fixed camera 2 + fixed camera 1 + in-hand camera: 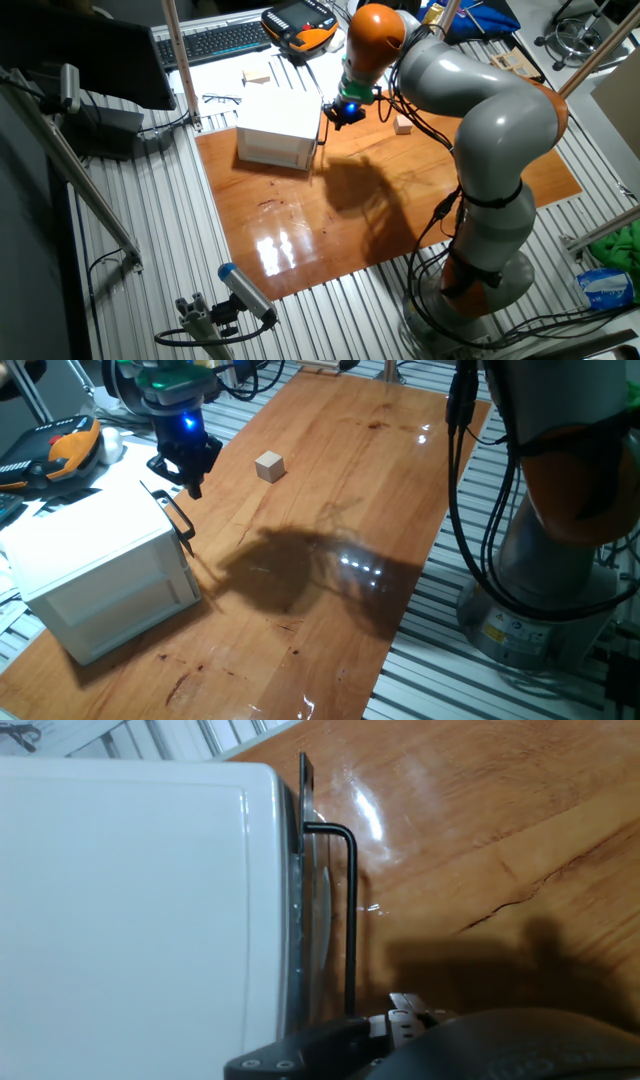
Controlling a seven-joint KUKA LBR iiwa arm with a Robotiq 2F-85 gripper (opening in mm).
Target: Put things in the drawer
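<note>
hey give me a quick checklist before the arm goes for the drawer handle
1. Drawer shut, front flush with the cabinet: ok.
2. Handle free, nothing hooked on it: ok.
3. Gripper near the handle's end, above it: ok.
4. Jaws around the bar: no, they are above it; whether open or shut, cannot tell, the hand view shows one finger only.
5. Cube on the table, apart from the cabinet: ok.
6. Table before the drawer bare: ok.

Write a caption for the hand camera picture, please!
Black gripper beside the thin black bar handle of the closed white drawer.
</note>
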